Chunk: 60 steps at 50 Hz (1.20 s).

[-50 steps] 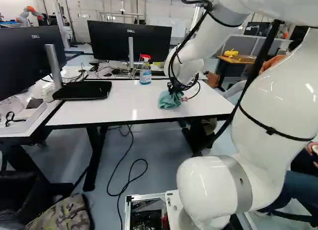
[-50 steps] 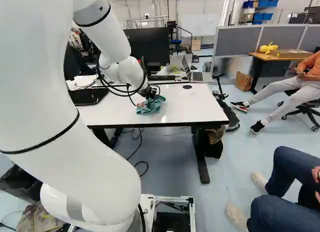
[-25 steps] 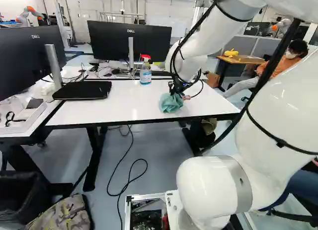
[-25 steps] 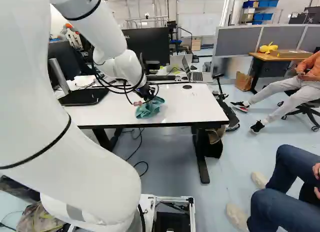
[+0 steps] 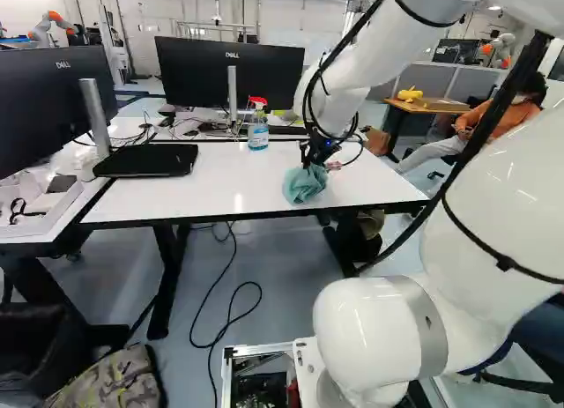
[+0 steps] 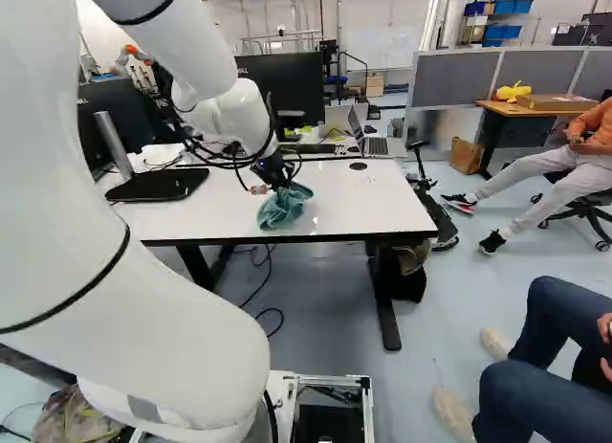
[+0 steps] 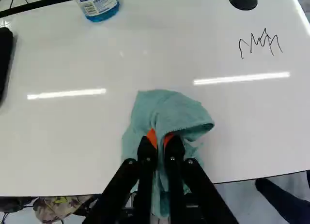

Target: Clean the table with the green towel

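My gripper [image 5: 312, 158] points down over the white table [image 5: 185, 201], right of the spray bottle in the left base view. In the wrist view the gripper [image 7: 161, 139] is shut on the green towel [image 7: 169, 105], whose folds bunch between the orange pads and spread on both sides. The towel's lower part hangs at the tabletop near the front edge; whether it presses on the surface I cannot tell. A black scribbled line [image 7: 260, 43] marks the tabletop ahead of the gripper, off to one side.
The spray bottle [image 5: 257, 129] stands at the table's back. A closed black laptop [image 5: 145, 159] lies left, below one monitor; another monitor [image 5: 231, 73] stands behind. An open laptop [image 6: 371, 137] is at the back. Another robot [image 5: 51, 27] stands far off.
My arm has shifted slightly, bringing the gripper and the held towel a little closer to the table's front edge. The grip on the towel is the same. The base has not moved.
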Motion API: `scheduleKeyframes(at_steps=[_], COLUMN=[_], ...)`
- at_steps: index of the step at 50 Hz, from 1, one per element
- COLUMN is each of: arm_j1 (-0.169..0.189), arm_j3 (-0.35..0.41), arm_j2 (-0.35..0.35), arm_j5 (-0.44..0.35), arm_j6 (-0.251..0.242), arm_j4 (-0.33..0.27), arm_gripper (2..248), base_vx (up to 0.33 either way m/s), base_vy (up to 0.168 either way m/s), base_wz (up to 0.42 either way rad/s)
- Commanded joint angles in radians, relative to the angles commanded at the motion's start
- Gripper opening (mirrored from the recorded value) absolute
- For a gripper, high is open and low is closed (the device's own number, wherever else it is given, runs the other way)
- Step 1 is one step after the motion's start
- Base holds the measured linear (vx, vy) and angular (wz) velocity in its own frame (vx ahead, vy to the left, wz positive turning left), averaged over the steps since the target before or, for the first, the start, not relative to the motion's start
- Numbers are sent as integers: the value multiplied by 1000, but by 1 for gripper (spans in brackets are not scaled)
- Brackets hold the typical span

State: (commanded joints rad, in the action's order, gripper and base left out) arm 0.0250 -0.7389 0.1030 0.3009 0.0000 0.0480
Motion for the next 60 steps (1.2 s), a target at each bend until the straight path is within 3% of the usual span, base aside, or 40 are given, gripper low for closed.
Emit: scheduleKeyframes(at_steps=[23, 43, 60], arm_j1=[-2, -2, -2], arm_j3=[-80, -87, -86], arm_j2=[-17, 36, 55], arm_j5=[141, 274, 289], arm_j6=[0, 0, 0], arm_j4=[0, 0, 0], arm_gripper=[34, 34, 34], base_vx=[0, 0, 0], base_vy=[0, 0, 0], base_wz=[0, 0, 0])
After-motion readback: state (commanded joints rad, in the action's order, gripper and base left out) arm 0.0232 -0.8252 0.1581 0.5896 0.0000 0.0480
